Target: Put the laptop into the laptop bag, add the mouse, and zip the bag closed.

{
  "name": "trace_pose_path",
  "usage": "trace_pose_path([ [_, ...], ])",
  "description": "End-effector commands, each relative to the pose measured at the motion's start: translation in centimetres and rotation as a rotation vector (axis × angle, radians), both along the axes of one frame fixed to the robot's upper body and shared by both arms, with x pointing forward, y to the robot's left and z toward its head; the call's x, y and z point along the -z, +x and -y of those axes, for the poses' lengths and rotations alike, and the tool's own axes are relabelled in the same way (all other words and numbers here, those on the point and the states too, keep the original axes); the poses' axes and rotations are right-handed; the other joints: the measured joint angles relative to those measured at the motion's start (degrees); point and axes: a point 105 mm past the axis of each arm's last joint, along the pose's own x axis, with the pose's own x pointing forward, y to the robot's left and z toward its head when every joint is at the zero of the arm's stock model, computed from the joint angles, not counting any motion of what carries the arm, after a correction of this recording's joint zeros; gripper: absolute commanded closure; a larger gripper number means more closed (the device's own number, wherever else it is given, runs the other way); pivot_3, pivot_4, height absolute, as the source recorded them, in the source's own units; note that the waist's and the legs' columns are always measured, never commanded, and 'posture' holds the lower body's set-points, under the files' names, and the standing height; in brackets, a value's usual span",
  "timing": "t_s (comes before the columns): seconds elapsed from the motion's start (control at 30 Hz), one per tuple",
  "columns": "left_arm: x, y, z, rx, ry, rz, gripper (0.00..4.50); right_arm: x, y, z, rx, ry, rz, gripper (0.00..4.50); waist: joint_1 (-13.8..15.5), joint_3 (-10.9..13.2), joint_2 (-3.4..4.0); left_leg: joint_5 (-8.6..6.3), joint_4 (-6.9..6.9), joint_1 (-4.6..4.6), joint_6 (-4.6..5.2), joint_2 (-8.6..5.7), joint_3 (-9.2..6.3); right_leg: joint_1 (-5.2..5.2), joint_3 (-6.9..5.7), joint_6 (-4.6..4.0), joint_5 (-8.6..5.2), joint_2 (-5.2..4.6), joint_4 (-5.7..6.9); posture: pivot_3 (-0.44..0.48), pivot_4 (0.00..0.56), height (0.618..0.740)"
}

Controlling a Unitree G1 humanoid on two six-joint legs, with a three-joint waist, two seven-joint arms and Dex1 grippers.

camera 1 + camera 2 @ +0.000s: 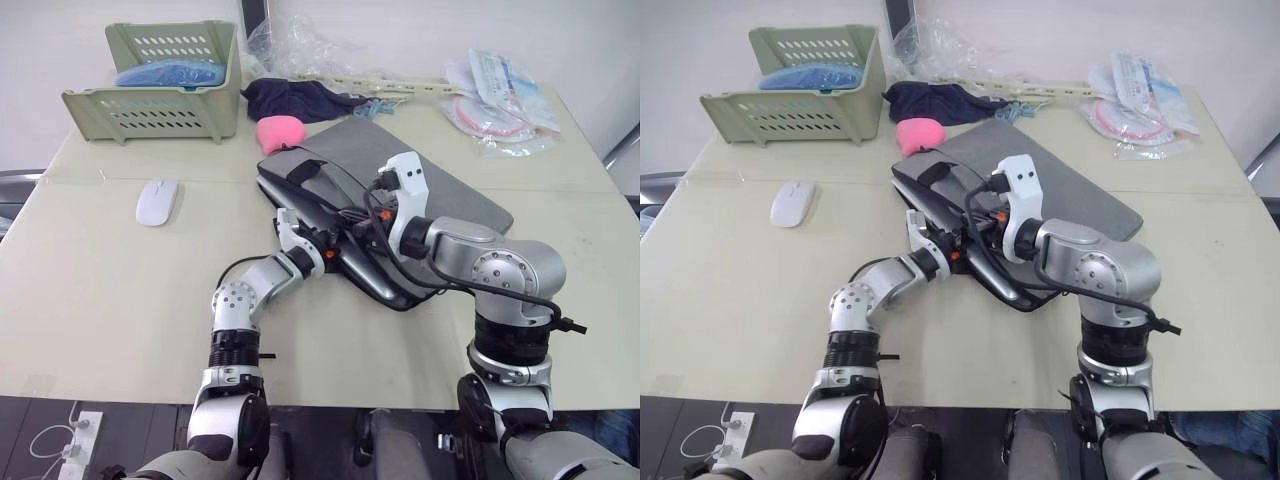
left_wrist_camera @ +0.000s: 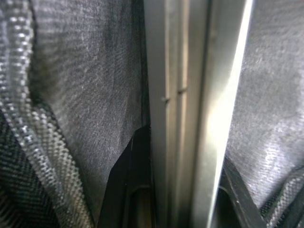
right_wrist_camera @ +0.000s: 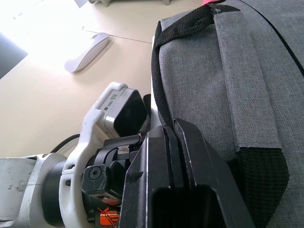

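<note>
table (image 1: 90, 290): beige, two joined tops | wall (image 1: 60, 40): white | floor: dark

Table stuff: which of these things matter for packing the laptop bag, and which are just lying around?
For the job:
- laptop, its edge inside the bag opening
- laptop bag, grey, lying flat
- mouse, white, on the table apart from the bag

Lying about:
- pink toy
- green basket holding something blue
- dark cloth
- plastic packets

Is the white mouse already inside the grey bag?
No, the mouse lies on the bare table, well apart from the bag.
</note>
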Motion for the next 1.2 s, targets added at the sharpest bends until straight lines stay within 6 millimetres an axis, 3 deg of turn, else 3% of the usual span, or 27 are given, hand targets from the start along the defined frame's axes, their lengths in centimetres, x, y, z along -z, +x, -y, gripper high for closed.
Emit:
trace_pose_path([
  [0.03, -4.3, -0.8, 0.7, 0.045, -0.095, 0.166, 3.36, -1.7, -0.6, -0.3, -0.018, 0.018, 0.073, 4.50, -0.01, 0.00, 0.00, 0.00, 0.00, 0.00, 0.00, 0.00, 0.00, 0.00, 0.00, 0.00, 0.00, 0.00, 0.00, 0.000, 0.150, 0.740],
  [0.3, -4.1, -1.5, -0.6, 0.064, -0.045, 0.191, 0.06, -2.0, 0.1, 0.4, 0.007, 0.011, 0.085, 4.50, -0.17, 0.00, 0.00, 0.00, 0.00, 0.01, 0.00, 0.00, 0.00, 0.00, 0.00, 0.00, 0.00, 0.00, 0.01, 0.000, 0.150, 0.740],
  [0.83, -3.7, -3.3, -3.4, 0.080, 0.062, 0.230, 0.06, -1.7, 0.5, 0.8, 0.012, -0.005, 0.090, 4.50, -0.06, 0.00, 0.01, 0.00, 0.04, 0.02, 0.00, 0.01, -0.01, 0.00, 0.03, -0.01, 0.01, 0.01, 0.05, 0.000, 0.150, 0.740],
  [1.2, -2.4, -3.3, -5.3, 0.029, 0.093, 0.195, 0.06, -1.6, 0.5, 0.8, 0.008, -0.010, 0.087, 4.50, -0.07, 0.00, 0.01, 0.00, 0.07, 0.01, 0.00, 0.01, -0.02, 0.00, 0.02, 0.00, 0.01, 0.01, 0.05, 0.000, 0.150, 0.740],
])
